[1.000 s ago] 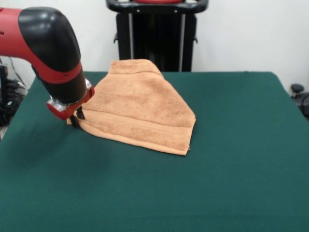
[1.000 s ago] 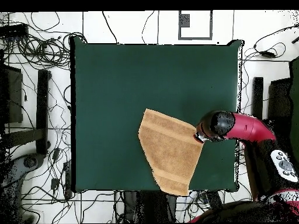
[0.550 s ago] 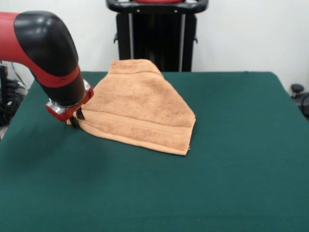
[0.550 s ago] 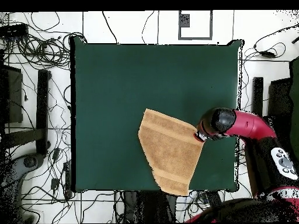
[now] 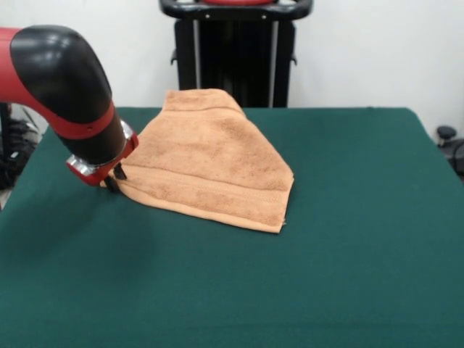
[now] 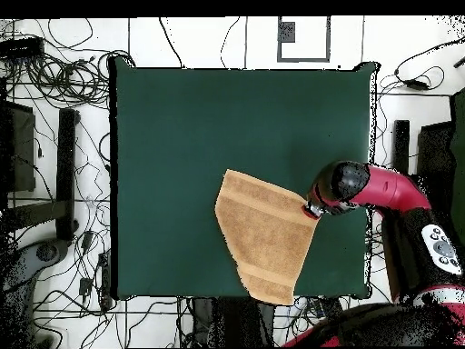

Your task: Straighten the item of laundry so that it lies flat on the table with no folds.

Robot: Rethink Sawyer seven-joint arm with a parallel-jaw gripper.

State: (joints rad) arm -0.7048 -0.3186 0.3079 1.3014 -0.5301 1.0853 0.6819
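Note:
The item of laundry (image 5: 210, 163), an orange-tan towel, lies folded into a rough triangle on the green table (image 5: 348, 254). Its narrow end reaches the table's far edge in the front view. A woven band runs along its near hem. My gripper (image 5: 116, 177) sits at the towel's left corner, down at table height, shut on that corner, with the red and black wrist above it. In the overhead view the towel (image 6: 268, 236) lies near the table's (image 6: 227, 127) bottom edge, and the gripper (image 6: 307, 212) is at its right corner.
The thick arm link (image 5: 65, 80) leans over the table's left side in the front view. A black pedestal (image 5: 235, 58) stands behind the table. Cables (image 6: 54, 73) and stands lie on the floor around the table.
The arm's upper link has leaned a little further left in the front view. The gripper stays at the towel's corner and the towel has not visibly shifted.

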